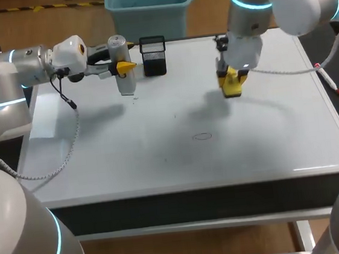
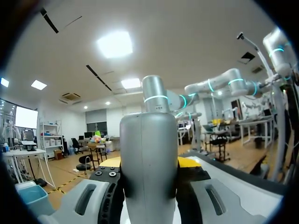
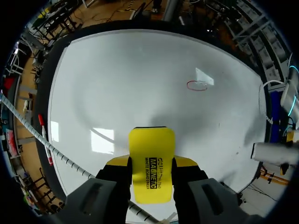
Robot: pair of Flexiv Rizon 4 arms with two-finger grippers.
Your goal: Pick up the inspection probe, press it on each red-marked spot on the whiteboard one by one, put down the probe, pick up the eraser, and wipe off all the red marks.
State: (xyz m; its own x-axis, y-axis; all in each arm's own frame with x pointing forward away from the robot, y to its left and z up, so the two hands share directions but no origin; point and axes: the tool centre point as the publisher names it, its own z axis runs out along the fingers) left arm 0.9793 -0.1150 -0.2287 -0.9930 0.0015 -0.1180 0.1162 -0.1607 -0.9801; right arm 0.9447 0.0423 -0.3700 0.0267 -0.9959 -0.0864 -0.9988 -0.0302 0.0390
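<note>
Nearest the whiteboard's (image 1: 161, 164) front edge, right of centre, one red mark (image 1: 202, 137) is drawn as an outlined oval. Beyond it, over the far right part, the right gripper (image 1: 232, 77) is clamped on the yellow eraser (image 3: 151, 144), both fingers against its sides. The mark lies ahead of it, well apart. The eraser carries black print.

Off the right edge lies a red-capped marker (image 1: 334, 85).

Near the far left corner, the left gripper (image 1: 124, 66) grips the silver probe (image 1: 121, 62) upright. Tip contact cannot be determined.

At the far edge, just beside the probe, stands a black mesh holder (image 1: 153, 56). Its contents are not discernible.
</note>
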